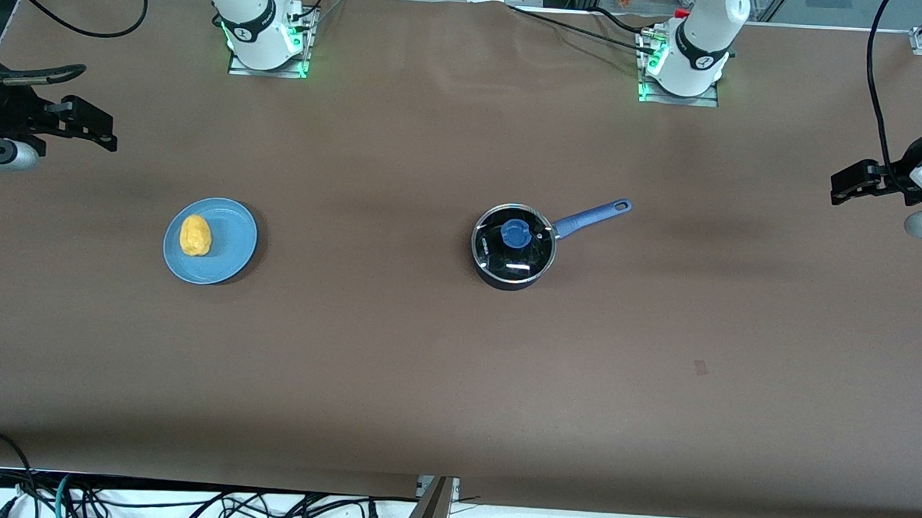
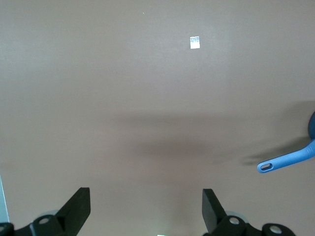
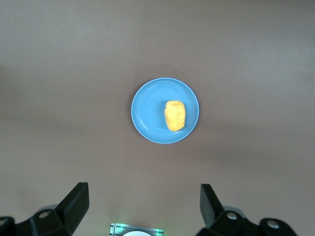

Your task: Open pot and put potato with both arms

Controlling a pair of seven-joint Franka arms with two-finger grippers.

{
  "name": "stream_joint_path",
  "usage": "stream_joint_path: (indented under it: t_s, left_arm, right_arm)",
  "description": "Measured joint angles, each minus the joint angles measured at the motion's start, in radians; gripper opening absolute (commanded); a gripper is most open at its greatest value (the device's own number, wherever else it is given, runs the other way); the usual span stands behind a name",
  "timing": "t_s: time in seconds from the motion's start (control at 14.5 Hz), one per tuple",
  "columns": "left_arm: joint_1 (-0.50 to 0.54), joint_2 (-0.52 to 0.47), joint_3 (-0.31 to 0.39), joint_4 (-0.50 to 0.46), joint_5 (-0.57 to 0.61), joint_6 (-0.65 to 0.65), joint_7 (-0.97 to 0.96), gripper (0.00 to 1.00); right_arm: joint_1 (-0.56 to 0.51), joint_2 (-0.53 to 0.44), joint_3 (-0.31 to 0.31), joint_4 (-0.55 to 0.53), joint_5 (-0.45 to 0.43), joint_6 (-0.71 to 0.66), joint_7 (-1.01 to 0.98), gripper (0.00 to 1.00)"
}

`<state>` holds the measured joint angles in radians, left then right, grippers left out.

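While the lidded pot (image 1: 514, 247) shows whole only from the front, both wrist views show wide-spread hands — left hand (image 2: 146, 209), right hand (image 3: 144, 206).

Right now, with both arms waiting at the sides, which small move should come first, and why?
Probably bring the left claw, open and over bare table, across to above the blue knob. The glass lid sits shut on the pot, so the potato on the plate cannot go in. The right claw, open, waits above it.

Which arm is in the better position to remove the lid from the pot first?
Probably the left. The pot, lid on, lies toward its end, and the left gripper, open, already sees the handle. The right gripper, open, hangs over the plate.
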<state>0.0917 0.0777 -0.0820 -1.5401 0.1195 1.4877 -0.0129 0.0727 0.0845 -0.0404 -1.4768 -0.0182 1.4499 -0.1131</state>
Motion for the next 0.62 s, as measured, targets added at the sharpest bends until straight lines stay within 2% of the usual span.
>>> stream_joint_path:
  t_s: [0.62]
  left_arm:
    - [-0.004,0.0,-0.002,0.0,0.0,0.013,0.0,1.0]
  right_arm:
    - [0.0,0.0,0.0,0.0,0.0,0.005,0.0,1.0]
